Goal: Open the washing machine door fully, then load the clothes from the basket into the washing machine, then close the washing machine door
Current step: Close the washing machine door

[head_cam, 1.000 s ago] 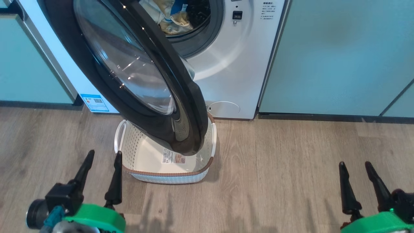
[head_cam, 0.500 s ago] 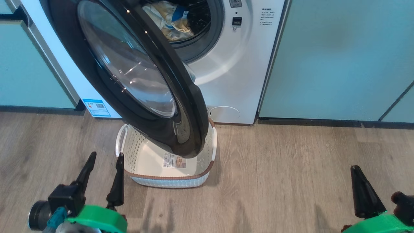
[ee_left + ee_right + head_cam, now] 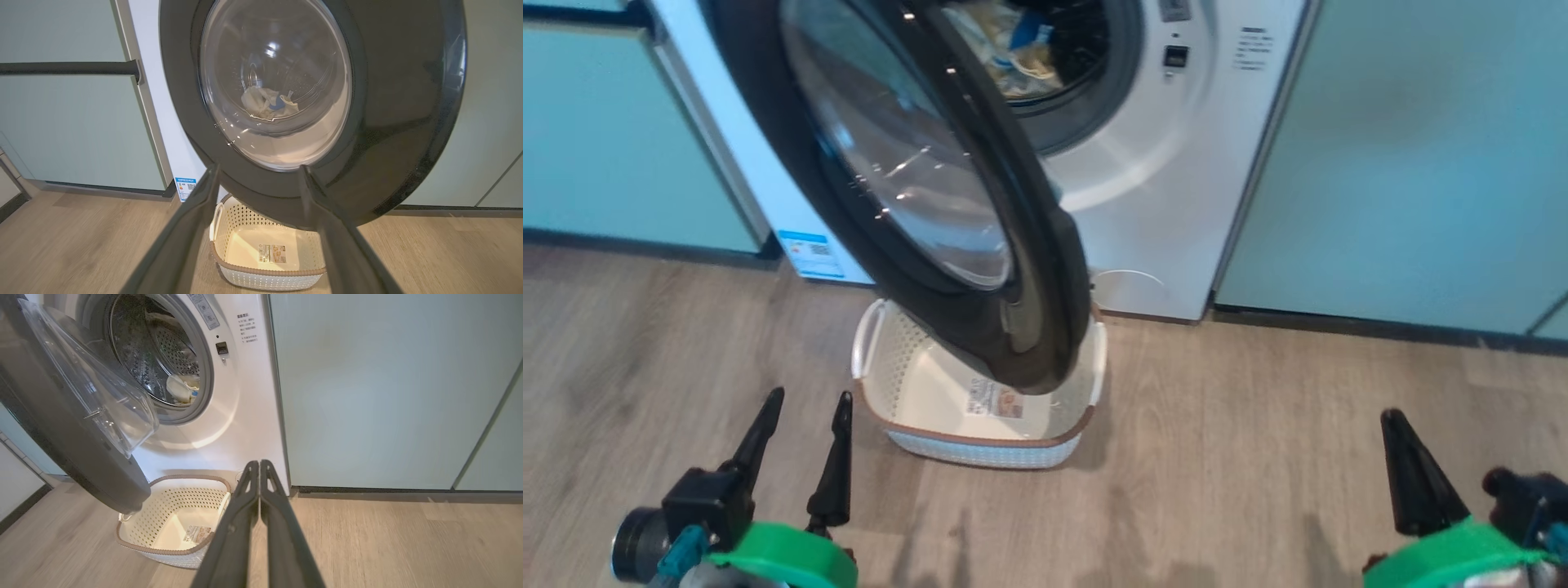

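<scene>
- One big round black-rimmed glass washing machine door [image 3: 907, 163] stands partly open ahead of the left gripper [image 3: 810, 398], whose two fingers are apart.
- One cream plastic basket [image 3: 980, 438] sits under the door's bottom edge.
- Pale yellow clothes [image 3: 1021, 49] lie inside the one white washing machine [image 3: 1176, 188], past the door.
- The right gripper [image 3: 1395, 420] has its fingers pressed together, with open wood floor [image 3: 1258, 457] ahead.

A large round washing machine door [image 3: 907, 180], glossy black rim and domed glass, stands ajar from eleven o'clock to centre, its lower edge above a cream perforated plastic basket [image 3: 980, 449]. Pale yellow clothes [image 3: 1023, 51] lie in the drum of the white washing machine [image 3: 1168, 204] at twelve o'clock. At seven o'clock the left gripper [image 3: 810, 396] spreads its dark fingers; at four o'clock the right gripper [image 3: 1393, 420] presses them together.
</scene>
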Motion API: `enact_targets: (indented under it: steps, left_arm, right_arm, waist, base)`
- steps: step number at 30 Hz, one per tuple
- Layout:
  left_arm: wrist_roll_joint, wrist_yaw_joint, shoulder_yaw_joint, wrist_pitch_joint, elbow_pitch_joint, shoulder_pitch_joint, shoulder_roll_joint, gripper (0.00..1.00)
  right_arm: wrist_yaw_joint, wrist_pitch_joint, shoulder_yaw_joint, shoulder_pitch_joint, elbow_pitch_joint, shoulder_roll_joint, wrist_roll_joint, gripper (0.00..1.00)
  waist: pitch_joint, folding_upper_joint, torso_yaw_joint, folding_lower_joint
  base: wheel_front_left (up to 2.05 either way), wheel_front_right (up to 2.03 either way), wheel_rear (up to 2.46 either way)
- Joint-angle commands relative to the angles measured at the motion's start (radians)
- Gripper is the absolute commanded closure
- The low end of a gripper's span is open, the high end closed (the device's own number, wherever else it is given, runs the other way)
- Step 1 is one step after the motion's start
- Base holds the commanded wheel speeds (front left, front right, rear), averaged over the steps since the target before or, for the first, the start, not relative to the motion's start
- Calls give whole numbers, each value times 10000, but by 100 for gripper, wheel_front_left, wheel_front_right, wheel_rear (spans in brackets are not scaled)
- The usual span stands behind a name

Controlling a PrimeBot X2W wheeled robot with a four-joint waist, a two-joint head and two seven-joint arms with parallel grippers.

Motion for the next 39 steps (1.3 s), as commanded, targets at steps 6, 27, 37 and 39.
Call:
enact_targets:
  steps: [6, 27, 37, 39]
  left_arm:
    - [103, -92, 163, -98, -193, -622, 30, 0]
    - [122, -251, -209, -113, -2, -943, 65, 0]
    - [127, -183, -267, -99, -36, -869, 117, 0]
    - [121, -175, -278, -98, -45, -857, 125, 0]
  right_arm:
    - [8, -239, 526, -1543, 310, -293, 269, 100]
    - [8, -941, 1636, -6020, 548, -621, 624, 100]
    - [8, -93, 3889, -6861, -1304, -417, 832, 100]
    - [8, 140, 4431, -6760, -1504, -403, 952, 100]
  waist:
    - [-56, -1, 1013, 0]
    - [-239, -1, 2430, 0]
    - [-338, -1, 2472, 0]
    - [-360, -1, 2489, 0]
  base:
    - [0, 0, 0]
    - [0, 0, 0]
    - [0, 0, 0]
    - [0, 0, 0]
